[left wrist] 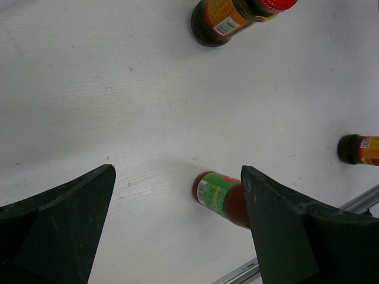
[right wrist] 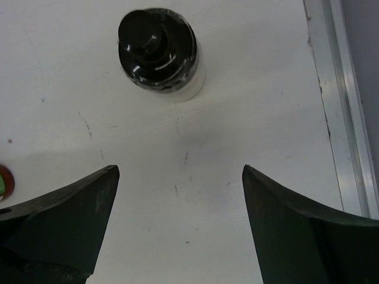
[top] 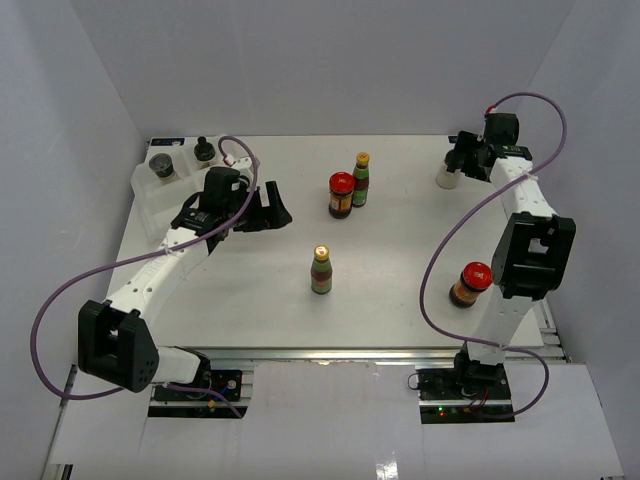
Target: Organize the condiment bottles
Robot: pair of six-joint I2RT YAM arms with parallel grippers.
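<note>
Since the clear shaker (right wrist: 159, 52) with the round black cap stands toward the far right of the table (top: 390, 310), the right gripper (right wrist: 179, 171) is plainly the nearer one. The coming move, as I judge it, turns on how that shaker lies from its jaws: just ahead of the fingertips and, in the wrist view, a little left of the line between them, not in the gap. Its long axis is upright, so the wrist camera looks almost straight down onto the cap (the body shows only as a pale rim around it). A grasp would call for a short advance with a slight shift that way before closing. Both fingers are spread wide with only bare table between them. The left gripper (left wrist: 177, 171) is likewise spread and holds nothing. It hovers near the clear plastic tray (top: 150, 215), well apart from the shaker, with a slim yellow-capped bottle (left wrist: 220, 198) ahead of it. The overhead view gives what the wrist view cannot: the tray at the far left holding a dark-lidded jar (top: 162, 165) and a black-capped shaker (top: 204, 150), and the whole width of table between. The right wrist view alone shows the offset of cap from jaws, which the gripper body masks from above.
</note>
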